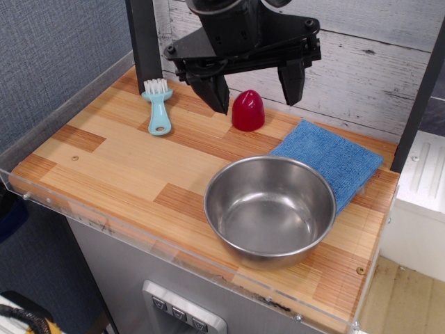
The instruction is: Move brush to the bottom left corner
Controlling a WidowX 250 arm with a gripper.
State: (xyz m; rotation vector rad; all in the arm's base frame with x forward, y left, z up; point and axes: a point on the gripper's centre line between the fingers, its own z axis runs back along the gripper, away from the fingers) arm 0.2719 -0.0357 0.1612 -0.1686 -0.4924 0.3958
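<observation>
The light-blue brush [158,104] lies flat on the striped wood tabletop near the back left, white bristles toward the wall, handle end with its hole toward the front. My gripper [256,92] hangs open and empty at the back centre, its two black fingers on either side of a red dome-shaped object [247,110], to the right of the brush. The bottom left corner [28,177] of the tabletop, edged by a clear acrylic rim, is bare.
A steel bowl [270,207] stands at the front right. A blue cloth [329,160] lies behind it at the right. A black post [144,42] rises just behind the brush. A white plank wall closes off the back.
</observation>
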